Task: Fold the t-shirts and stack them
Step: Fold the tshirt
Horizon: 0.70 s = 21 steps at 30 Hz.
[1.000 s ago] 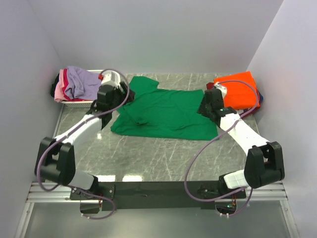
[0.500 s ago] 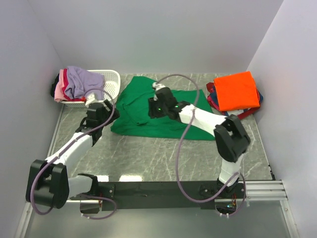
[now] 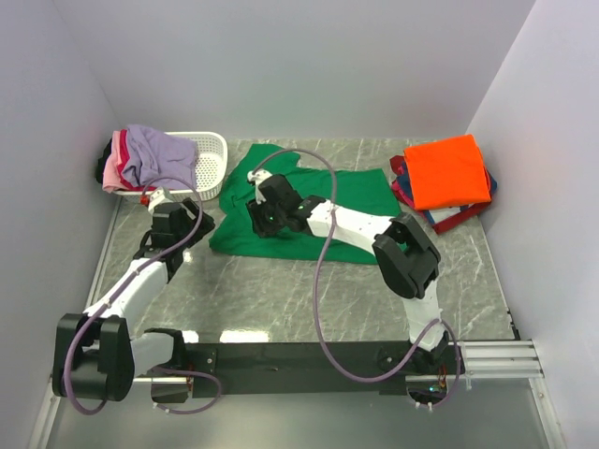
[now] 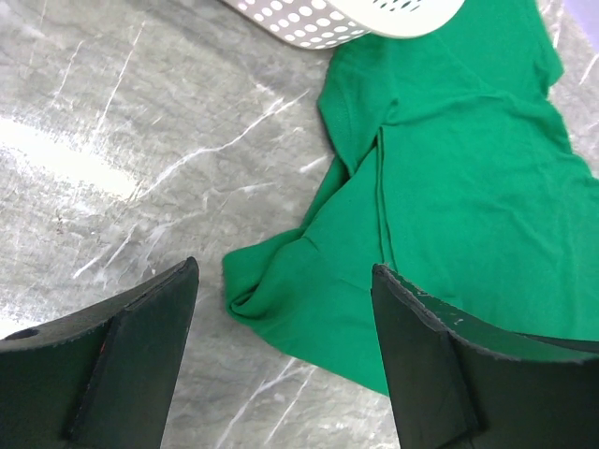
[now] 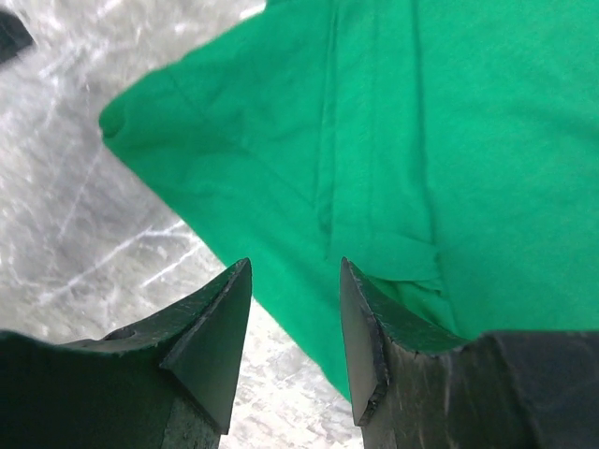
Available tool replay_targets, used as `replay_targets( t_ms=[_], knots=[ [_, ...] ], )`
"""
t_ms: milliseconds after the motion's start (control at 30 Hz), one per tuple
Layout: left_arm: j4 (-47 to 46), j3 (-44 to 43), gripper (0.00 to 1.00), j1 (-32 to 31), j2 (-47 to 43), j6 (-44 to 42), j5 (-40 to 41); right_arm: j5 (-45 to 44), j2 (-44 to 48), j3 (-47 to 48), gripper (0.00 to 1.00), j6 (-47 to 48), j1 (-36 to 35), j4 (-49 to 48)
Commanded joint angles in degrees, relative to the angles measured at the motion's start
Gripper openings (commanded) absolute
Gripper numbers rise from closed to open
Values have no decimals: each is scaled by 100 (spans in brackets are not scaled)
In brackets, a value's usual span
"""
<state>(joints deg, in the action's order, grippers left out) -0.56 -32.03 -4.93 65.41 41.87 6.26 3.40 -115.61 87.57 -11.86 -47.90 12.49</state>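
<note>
The bright green t-shirt (image 3: 318, 201) lies spread flat in the middle of the table. My right gripper (image 3: 259, 215) hovers over its left part, jaws open with nothing between them; in the right wrist view (image 5: 295, 271) the green t-shirt (image 5: 402, 131) and its hem lie just below the fingertips. My left gripper (image 3: 187, 227) stands wide open left of the shirt; in the left wrist view (image 4: 285, 281) the rumpled lower-left corner of the green t-shirt (image 4: 281, 290) lies between the fingers. A folded orange t-shirt (image 3: 449, 170) tops a stack at the right.
A white slotted basket (image 3: 208, 161) stands at the back left, seen also in the left wrist view as the basket (image 4: 356, 19). A lavender t-shirt (image 3: 154, 154) and a pink one (image 3: 114, 170) hang over it. Walls close in left, back and right.
My right arm swung from beside the orange stack leftward across the green shirt to its left part. My left arm drew back from the basket toward the shirt's lower-left corner and opened a little wider.
</note>
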Motion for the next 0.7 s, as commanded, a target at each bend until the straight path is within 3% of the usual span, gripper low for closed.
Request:
replay_targets(
  t_ms=[0, 667],
  knots=[
    [-15, -5, 80, 45, -221, 85, -178, -164, -189, 366, 49, 271, -88, 139],
    [38, 39, 81, 71, -318, 93, -345, -1043, -849, 929, 45, 614, -255, 570]
  ],
)
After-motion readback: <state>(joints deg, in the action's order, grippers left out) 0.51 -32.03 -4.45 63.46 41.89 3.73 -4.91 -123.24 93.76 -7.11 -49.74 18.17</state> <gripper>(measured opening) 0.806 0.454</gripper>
